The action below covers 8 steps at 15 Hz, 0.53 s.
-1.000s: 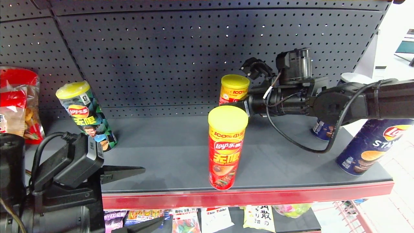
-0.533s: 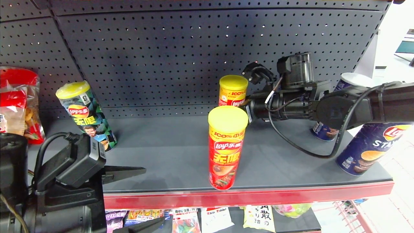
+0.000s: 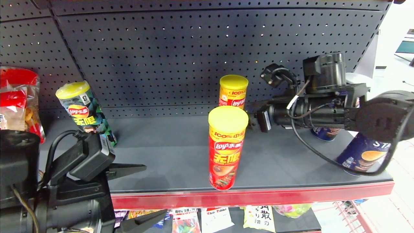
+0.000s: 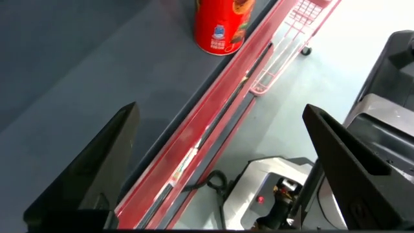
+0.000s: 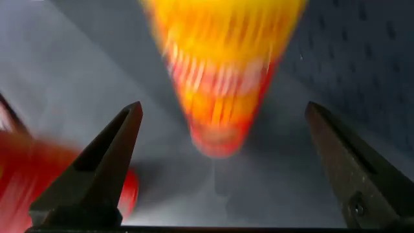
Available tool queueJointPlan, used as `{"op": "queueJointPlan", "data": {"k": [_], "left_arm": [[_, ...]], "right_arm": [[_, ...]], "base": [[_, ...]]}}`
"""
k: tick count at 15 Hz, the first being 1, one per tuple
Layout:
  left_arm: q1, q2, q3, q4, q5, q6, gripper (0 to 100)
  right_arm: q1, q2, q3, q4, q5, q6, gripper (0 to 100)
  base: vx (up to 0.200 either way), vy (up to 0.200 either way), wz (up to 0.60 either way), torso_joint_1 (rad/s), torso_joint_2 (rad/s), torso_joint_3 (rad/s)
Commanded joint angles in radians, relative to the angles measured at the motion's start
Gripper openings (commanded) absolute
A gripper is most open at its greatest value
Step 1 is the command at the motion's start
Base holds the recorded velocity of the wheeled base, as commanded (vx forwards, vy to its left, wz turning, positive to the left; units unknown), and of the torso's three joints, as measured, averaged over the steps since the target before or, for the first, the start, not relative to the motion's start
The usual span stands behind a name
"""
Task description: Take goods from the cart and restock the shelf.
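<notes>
at mid-frame, the rear red can (image 3: pixel 233 92) stood upright, probably set deep to leave front room; the right end effector (image 5: pixel 223 110), near it, gaped empty; the left end effector (image 4: pixel 220 113) too.

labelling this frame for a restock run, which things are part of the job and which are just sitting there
Job: rear red can, facing the open right end effector; shelf.

Just there: front red can; green can; blue cans; snack bag; lower-shelf packets; open left end effector.
</notes>
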Motion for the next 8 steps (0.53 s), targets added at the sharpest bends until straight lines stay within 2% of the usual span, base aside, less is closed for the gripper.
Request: {"op": "queueJointPlan", "data": {"k": [1, 3, 8], "left_arm": [[0.000, 0.065, -0.029, -0.001, 0.010, 0.000, 100], [0.000, 0.105, -0.055, -0.001, 0.011, 0.001, 100], [0.000, 0.146, -0.063, -0.001, 0.021, 0.004, 100]], "right_arm": [[-0.030, -0.208, 0.197, 0.000, -0.014, 0.012, 100], [-0.042, -0.311, 0.306, -0.002, -0.015, 0.016, 100], [-0.044, -0.516, 0.475, 0.000, -0.011, 0.021, 100]], "base": [[0.000, 0.000, 0.00, 0.000, 0.00, 0.000], [0.000, 0.000, 0.00, 0.000, 0.00, 0.000], [0.000, 0.000, 0.00, 0.000, 0.00, 0.000]]}}
